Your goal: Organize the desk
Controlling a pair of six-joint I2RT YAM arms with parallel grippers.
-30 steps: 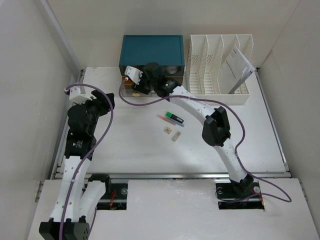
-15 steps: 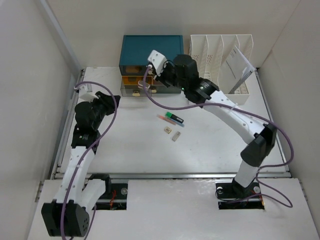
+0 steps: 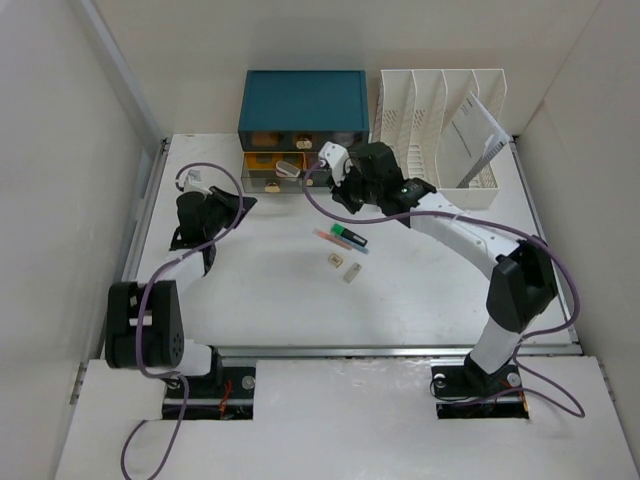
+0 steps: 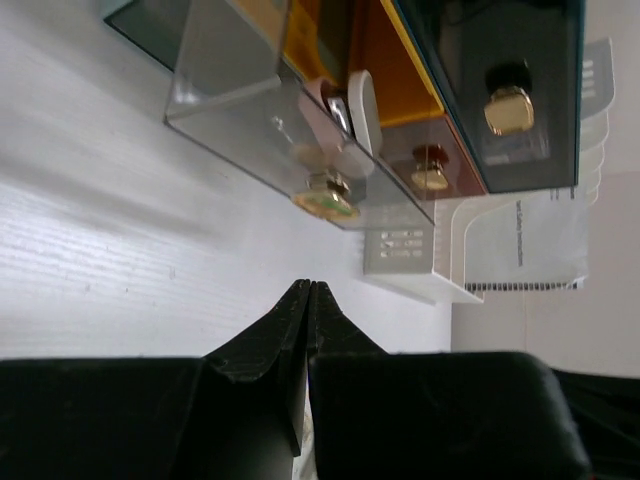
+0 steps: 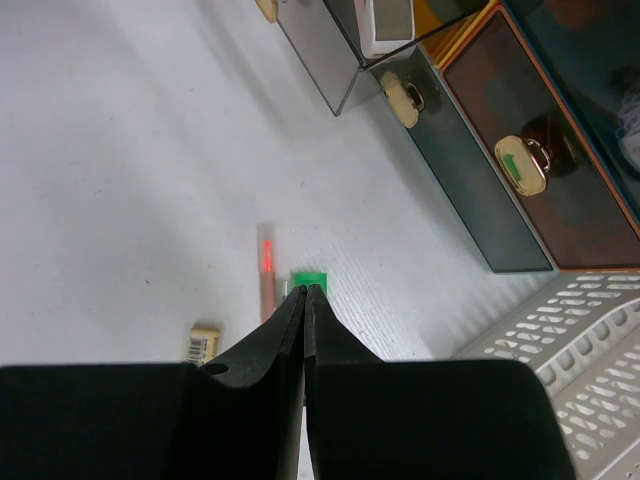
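Observation:
The desk is a wide white tabletop. Near its middle lie an orange pencil, a green-and-black marker and two small erasers. My right gripper hangs shut and empty just behind them; in the right wrist view its tips sit over the marker's green end, beside the pencil. My left gripper is shut on nothing, low over the desk in front of the open clear drawer. That drawer holds a white object.
A teal drawer box stands at the back, with brass knobs on its drawers. To its right is a white slotted file rack holding a sheet of paper. A metal rail runs along the near edge.
Both grippers have closed. The right arm pulled back from the drawers to above the marker. The left arm stretched forward and lowered toward the open drawer.

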